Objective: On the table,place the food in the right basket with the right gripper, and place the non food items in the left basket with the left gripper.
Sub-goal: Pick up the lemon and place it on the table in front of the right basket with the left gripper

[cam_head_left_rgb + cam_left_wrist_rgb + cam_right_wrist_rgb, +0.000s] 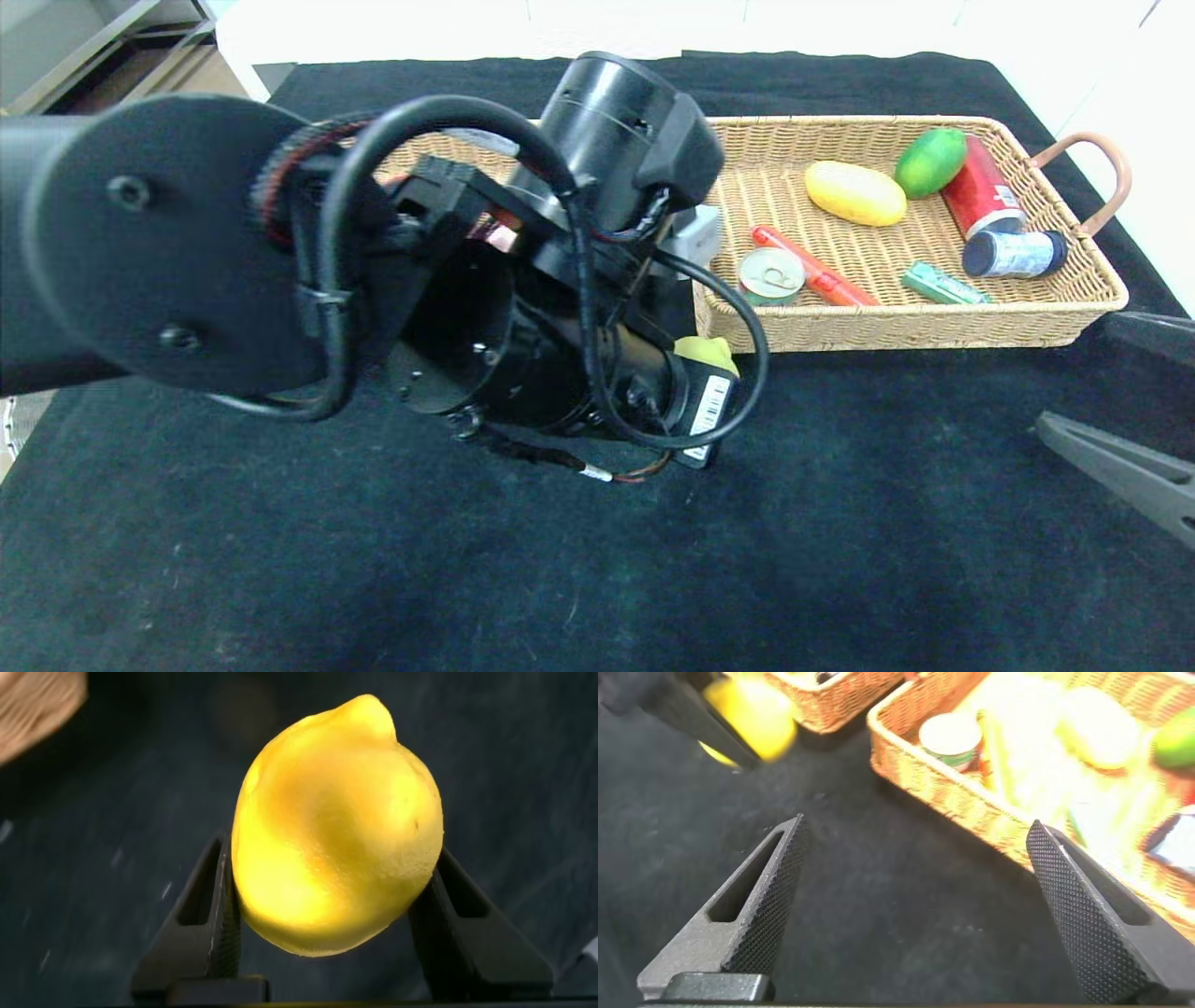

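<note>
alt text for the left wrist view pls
A yellow lemon fills the middle of the picture, gripped on both sides by the two dark fingers of the left tool. Behind it lies black cloth, with a corner of a wicker basket at the edge.

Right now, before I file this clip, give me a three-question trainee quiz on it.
1. True or false: the left gripper is shut on the lemon.
2. The right gripper is: A) holding a can, B) open over the black cloth, C) inside a basket.
3. Name the green round item in the right basket.

Key: 1 true. 2 B. 3 the lime, beside a yellow fruit.
</note>
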Available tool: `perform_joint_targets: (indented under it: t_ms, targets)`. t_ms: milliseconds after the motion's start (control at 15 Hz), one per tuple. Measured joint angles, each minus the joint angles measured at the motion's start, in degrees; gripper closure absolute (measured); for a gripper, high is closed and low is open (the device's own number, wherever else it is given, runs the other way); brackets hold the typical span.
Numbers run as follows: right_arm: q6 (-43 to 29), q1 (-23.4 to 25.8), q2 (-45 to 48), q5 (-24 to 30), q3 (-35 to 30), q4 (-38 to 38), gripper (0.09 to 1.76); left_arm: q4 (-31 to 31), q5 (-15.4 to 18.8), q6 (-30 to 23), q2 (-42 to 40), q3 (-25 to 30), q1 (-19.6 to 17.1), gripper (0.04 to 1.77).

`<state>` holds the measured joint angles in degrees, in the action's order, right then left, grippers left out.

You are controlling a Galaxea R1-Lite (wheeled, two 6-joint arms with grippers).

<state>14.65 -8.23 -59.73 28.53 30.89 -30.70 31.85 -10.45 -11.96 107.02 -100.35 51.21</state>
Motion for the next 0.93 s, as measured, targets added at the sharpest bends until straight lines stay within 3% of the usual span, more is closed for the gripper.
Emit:
perform_joint_targets:
  t_ms: [267,933]
  targets:
    - [0.0,0.4,1.6,0.0,0.0,0.0,0.14,-0.2,-2.5,0.7,7.0,-6.1,2.9,0.76]
    - [0.4,-0.5,1.7,0.2,-1.0,0.1,0.14,-5.8,-7.1,0.8,15.5,-8.8,4.2,0.76]
